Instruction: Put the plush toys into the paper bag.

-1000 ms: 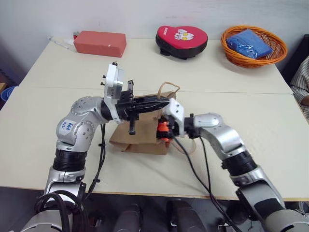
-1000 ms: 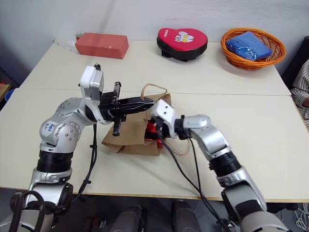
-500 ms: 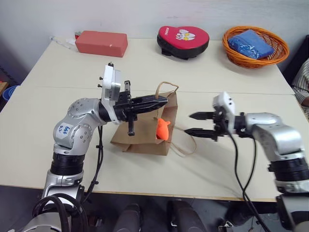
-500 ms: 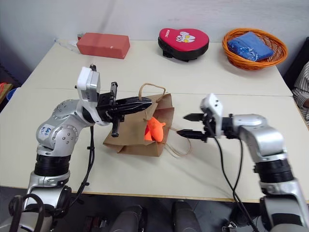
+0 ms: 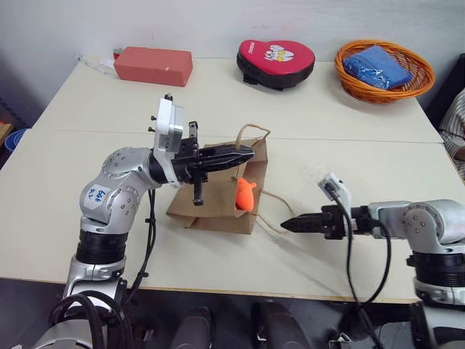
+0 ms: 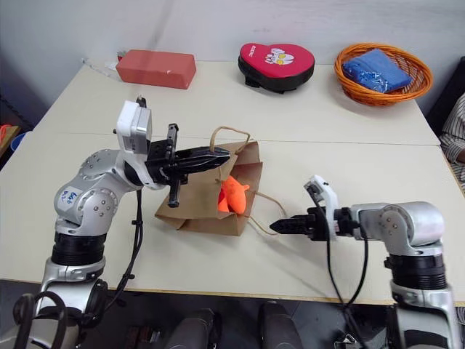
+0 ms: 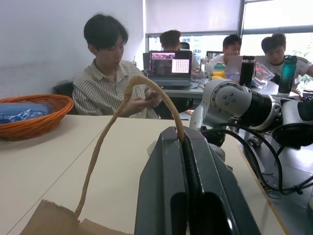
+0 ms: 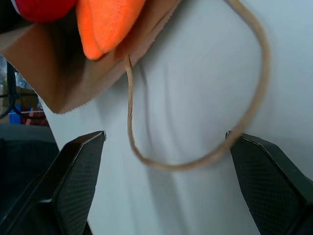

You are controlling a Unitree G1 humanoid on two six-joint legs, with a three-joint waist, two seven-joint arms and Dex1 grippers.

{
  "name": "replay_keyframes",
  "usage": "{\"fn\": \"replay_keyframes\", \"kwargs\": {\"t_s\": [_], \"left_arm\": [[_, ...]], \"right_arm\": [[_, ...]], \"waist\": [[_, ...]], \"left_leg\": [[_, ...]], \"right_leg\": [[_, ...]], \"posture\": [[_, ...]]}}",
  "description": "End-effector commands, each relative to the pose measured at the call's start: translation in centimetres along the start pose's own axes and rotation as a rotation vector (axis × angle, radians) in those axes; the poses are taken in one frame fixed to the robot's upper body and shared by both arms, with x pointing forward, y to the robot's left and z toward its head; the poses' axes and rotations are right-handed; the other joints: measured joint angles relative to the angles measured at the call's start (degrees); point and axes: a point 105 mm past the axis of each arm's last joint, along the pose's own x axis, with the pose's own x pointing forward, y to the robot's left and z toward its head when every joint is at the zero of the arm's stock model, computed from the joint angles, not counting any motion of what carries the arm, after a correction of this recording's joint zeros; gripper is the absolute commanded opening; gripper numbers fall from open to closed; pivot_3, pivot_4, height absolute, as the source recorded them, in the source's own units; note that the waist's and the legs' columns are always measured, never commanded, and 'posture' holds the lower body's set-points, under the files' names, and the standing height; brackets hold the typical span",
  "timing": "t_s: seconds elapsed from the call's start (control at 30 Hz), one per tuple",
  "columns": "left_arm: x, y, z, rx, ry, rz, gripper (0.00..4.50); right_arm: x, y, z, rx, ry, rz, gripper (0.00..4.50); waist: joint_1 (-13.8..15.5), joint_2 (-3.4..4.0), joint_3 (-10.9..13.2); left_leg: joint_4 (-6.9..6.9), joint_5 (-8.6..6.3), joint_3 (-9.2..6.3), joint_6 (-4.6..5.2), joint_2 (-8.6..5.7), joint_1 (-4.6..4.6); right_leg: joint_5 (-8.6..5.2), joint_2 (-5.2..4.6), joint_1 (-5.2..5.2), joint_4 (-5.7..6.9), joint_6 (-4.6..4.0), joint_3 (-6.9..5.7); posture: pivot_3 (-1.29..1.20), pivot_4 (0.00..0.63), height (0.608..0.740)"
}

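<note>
While the left gripper [image 5: 243,153] pinches one thin twisted-cord handle [image 7: 128,105] of the brown kraft paper bag [image 5: 214,207], holding the creased mouth up, the bag's body lies slumped on the smooth cream table [image 5: 349,116]. A lumpy bright orange plush toy [image 5: 245,194] sits in the mouth, with a rounded patch of red plush [image 8: 44,10] just beside it. The right gripper [image 6: 280,227] hovers near the bag, matte black textured fingers [image 8: 78,166] spread wide around nothing, facing the second cord loop [image 8: 244,117] sticking out above the tabletop.
</note>
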Motion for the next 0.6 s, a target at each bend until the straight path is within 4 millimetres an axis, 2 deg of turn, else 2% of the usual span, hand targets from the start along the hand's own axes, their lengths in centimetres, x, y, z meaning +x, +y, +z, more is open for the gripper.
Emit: {"fn": "replay_keyframes", "kwargs": {"t_s": [0.03,0.17,0.33,0.37,0.6], "left_arm": [[0.3,-0.2,1.2,0.041,-0.025,-0.024,0.00],[0.3,-0.1,0.9,0.039,-0.017,-0.022,0.00],[0.2,0.0,0.8,0.040,-0.009,-0.021,0.00],[0.1,0.0,0.8,0.041,-0.009,-0.020,0.00],[0.1,1.4,1.6,0.099,-0.036,0.011,0.00]], "right_arm": [[1.3,1.2,1.6,0.030,-0.092,0.066,3.37],[1.4,0.8,2.9,0.058,-0.168,0.042,1.99],[-1.3,2.2,4.4,0.031,-0.239,0.119,0.24],[-2.0,2.4,4.9,0.020,-0.267,0.133,0.05],[-7.8,6.9,9.6,-0.133,-0.464,0.308,0.05]], "waist": [[-0.16,0.00,0.00],[-0.01,0.02,0.00],[0.46,0.02,0.00],[0.42,0.02,0.00],[0.20,0.02,0.01]], "left_leg": [[0.00,0.00,0.01,0.00,0.00,0.00],[-0.01,0.01,0.03,-0.01,-0.02,-0.01],[-0.01,0.00,-0.02,0.00,-0.07,-0.04],[-0.02,0.00,-0.01,0.00,-0.07,-0.04],[-0.04,0.01,0.02,0.01,-0.05,-0.03]], "right_leg": [[0.00,0.00,-0.02,0.03,0.00,0.00],[0.00,0.00,-0.08,0.34,0.00,0.02],[0.00,-0.03,-0.05,0.28,0.00,0.00],[0.00,-0.03,-0.06,0.28,0.00,0.01],[0.00,-0.01,-0.07,0.30,0.00,0.00]], "posture": [[0.00,0.150,0.740],[0.00,0.150,0.740],[0.00,0.150,0.740],[0.00,0.150,0.740],[0.00,0.150,0.740]]}}
